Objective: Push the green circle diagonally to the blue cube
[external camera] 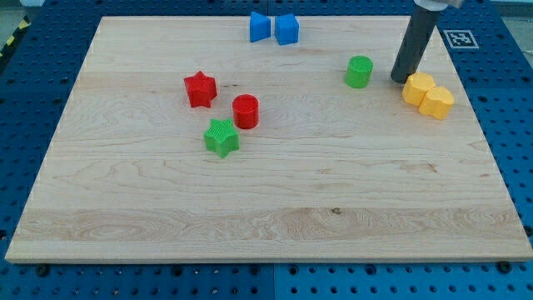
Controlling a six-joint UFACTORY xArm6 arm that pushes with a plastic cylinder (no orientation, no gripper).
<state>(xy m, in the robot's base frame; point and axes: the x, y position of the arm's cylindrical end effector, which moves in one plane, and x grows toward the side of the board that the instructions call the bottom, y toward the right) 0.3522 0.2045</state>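
Observation:
The green circle (359, 72), a short cylinder, stands on the wooden board at the upper right. The blue cube (287, 29) sits near the top edge, up and to the left of the green circle, touching a second blue block (260, 27) on its left. My tip (400, 80) rests on the board just right of the green circle, with a small gap between them, and just left of two yellow blocks.
Two yellow blocks (419, 87) (436, 102) touch each other by the right edge. A red star (200, 89), a red cylinder (246, 111) and a green star (221, 137) cluster left of centre. The wooden board (266, 217) lies on a blue pegboard.

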